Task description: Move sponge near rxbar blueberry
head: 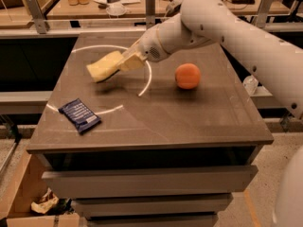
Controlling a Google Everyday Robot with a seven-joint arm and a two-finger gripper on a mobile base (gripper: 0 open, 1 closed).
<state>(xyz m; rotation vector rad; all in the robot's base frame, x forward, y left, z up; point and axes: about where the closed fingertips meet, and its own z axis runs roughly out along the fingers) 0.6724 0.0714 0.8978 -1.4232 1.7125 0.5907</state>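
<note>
My gripper is shut on the pale yellow sponge and holds it tilted a little above the table, over the left middle. The rxbar blueberry, a flat dark blue wrapper, lies on the table near the front left, below and to the left of the sponge and apart from it. The white arm reaches in from the right.
An orange ball sits on the brown table to the right of the gripper. A white curved line marks the tabletop. Drawers are below the front edge. A cluttered bench stands behind the table.
</note>
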